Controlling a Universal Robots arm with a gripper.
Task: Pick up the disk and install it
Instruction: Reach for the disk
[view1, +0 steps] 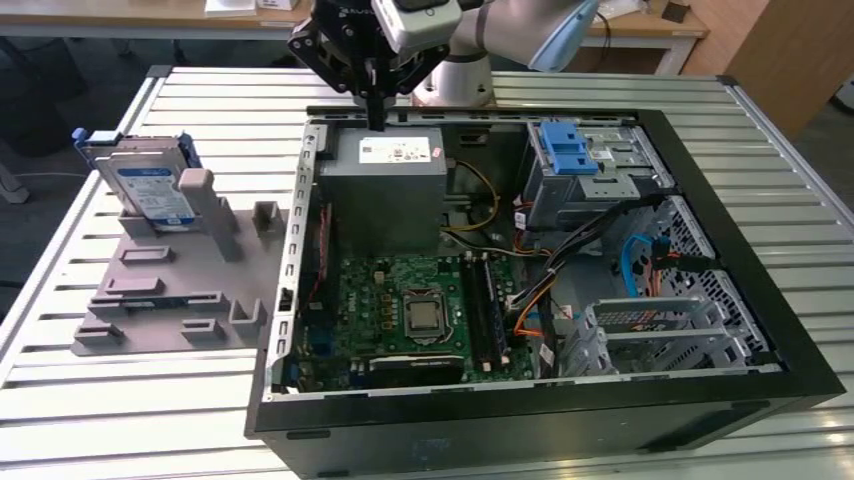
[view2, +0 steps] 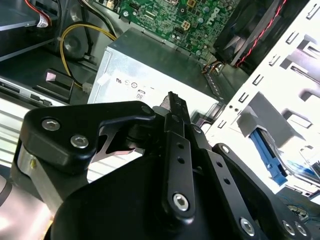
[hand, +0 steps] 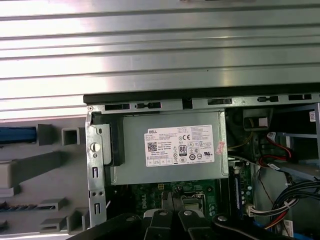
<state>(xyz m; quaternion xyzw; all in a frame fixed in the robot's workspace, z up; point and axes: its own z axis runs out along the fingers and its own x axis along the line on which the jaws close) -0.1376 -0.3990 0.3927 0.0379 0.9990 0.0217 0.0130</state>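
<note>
On my screen the largest thing is the slatted metal table, its ribs bright and reflective. On it lies the black computer case, side panel off, with its interior facing up. At the exterior view's left, beside the case, sits a flat grey plastic fixture studded with blocky posts and slots.

Inside the case, the large grey box is dull sheet metal. In the first wrist view it carries a white sticker covered in dark print and certification symbols, with a small pink tag at one corner. Next to it lies the green motherboard, with a square metal socket in the middle. At the exterior view's right is a perforated silver drive cage, topped by a blue plastic latch with a ribbed surface.

The disk stands upright on its edge in the fixture, well apart from the case. It is silver metal with a blue-and-white label and blue rails on its sides.

The gripper hangs above the rim of the case, over the grey box, and touches neither. In both wrist views I see its black metal fingers closed against each other, their links bolted with shiny screws.

Yellow wires loop beside the box.
</note>
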